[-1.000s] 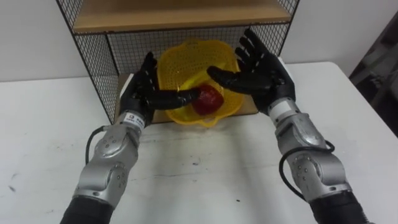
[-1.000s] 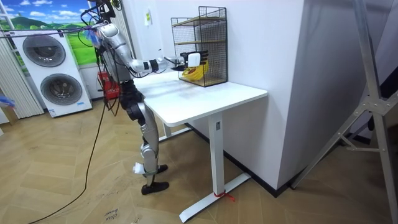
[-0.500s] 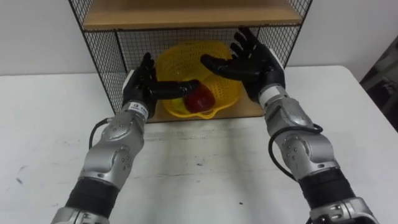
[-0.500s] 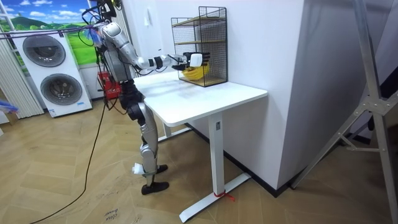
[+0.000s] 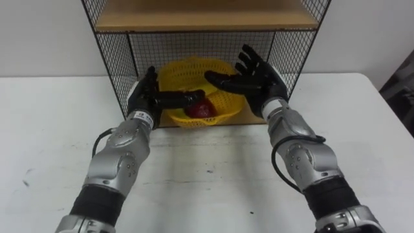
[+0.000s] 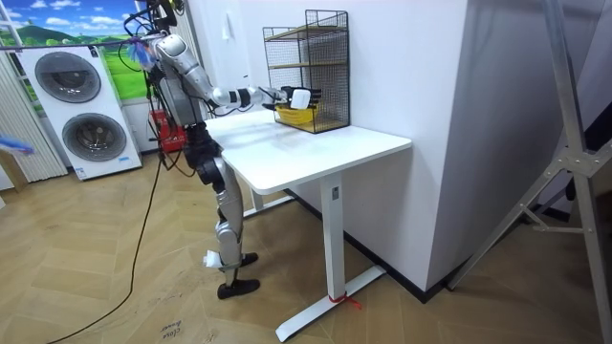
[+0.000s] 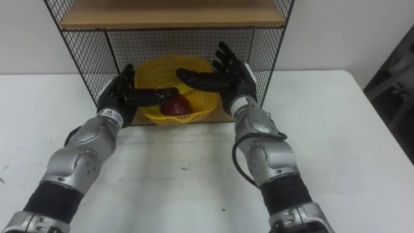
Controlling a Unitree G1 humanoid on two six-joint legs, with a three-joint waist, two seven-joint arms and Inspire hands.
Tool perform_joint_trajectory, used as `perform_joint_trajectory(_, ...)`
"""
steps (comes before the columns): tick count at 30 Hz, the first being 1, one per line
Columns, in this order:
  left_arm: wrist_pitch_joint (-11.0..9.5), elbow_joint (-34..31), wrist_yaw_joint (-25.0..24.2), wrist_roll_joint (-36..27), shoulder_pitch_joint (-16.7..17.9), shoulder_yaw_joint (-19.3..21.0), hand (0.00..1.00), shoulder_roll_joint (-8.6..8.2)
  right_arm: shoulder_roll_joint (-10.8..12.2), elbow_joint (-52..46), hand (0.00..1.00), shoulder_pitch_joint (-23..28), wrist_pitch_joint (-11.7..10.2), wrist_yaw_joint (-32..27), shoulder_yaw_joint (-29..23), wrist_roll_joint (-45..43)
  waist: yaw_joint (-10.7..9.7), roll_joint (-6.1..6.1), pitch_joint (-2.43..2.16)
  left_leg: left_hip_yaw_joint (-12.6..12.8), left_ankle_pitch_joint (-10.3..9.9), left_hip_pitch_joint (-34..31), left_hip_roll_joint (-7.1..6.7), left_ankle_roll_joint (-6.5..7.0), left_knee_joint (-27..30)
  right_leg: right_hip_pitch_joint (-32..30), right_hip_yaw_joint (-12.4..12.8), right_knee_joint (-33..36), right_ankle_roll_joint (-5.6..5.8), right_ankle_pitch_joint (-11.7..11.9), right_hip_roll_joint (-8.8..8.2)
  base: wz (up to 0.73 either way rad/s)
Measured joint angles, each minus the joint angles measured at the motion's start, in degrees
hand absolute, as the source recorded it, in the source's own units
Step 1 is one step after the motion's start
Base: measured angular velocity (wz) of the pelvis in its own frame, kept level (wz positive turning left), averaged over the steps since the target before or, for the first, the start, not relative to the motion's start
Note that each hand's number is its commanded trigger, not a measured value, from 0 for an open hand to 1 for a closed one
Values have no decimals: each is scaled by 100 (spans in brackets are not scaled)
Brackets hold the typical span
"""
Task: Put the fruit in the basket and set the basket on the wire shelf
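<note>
A yellow mesh basket (image 5: 193,72) stands inside the bottom level of the black wire shelf (image 5: 114,59), with a red fruit (image 5: 204,109) lying in it. My left hand (image 5: 145,94) is flat against the basket's left side, its thumb stretched over the rim towards the fruit. On the other side, my right hand (image 5: 257,83) is open with straight fingers, the thumb reaching over the basket. In the room view I stand at the white table's end with both arms stretched to the shelf (image 6: 320,57) and basket (image 6: 298,116).
The shelf's upper wooden board (image 5: 207,14) hangs close above both hands. Mesh walls close in the shelf's left, right and back. The white table (image 5: 207,181) stretches towards me in front of the shelf. Washing machines (image 6: 72,110) stand behind me in the room view.
Both hands have pushed the basket with the fruit deeper into the shelf's bottom level and come lower themselves. My arms are stretched further forward.
</note>
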Motion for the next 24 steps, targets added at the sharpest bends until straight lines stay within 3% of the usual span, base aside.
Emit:
perform_joint_trajectory(6, 83, -65, -9, -3, 0, 27, 0, 16, -8, 128, 0, 1, 13, 55, -13, -22, -107, 82, -23, -37, 0, 13, -1, -4, -4, 60, -54, -96, -6, 4, -8, 4)
perform_joint_trajectory(17, 88, -565, -5, -19, -49, 172, 0, 133, -153, 20, 0, 1, 53, 56, -6, -41, -147, 105, -45, -63, 30, 131, 1, -29, -44, 173, -81, -107, -17, 9, -7, 0)
perform_joint_trajectory(20, 90, -839, -1, -6, -48, 194, 0, 136, -160, -148, 0, 5, 53, 74, -111, -52, -156, 128, -92, -62, 29, 152, 2, -31, -56, 179, -92, -186, -23, 6, -6, 0)
perform_joint_trajectory(24, 82, -1294, -22, -9, -48, 212, 0, 177, -230, -333, 0, 12, 49, 198, -128, -45, -164, 137, -97, -53, 86, 213, -5, -37, -158, 230, -88, -184, -30, 20, -12, 0)
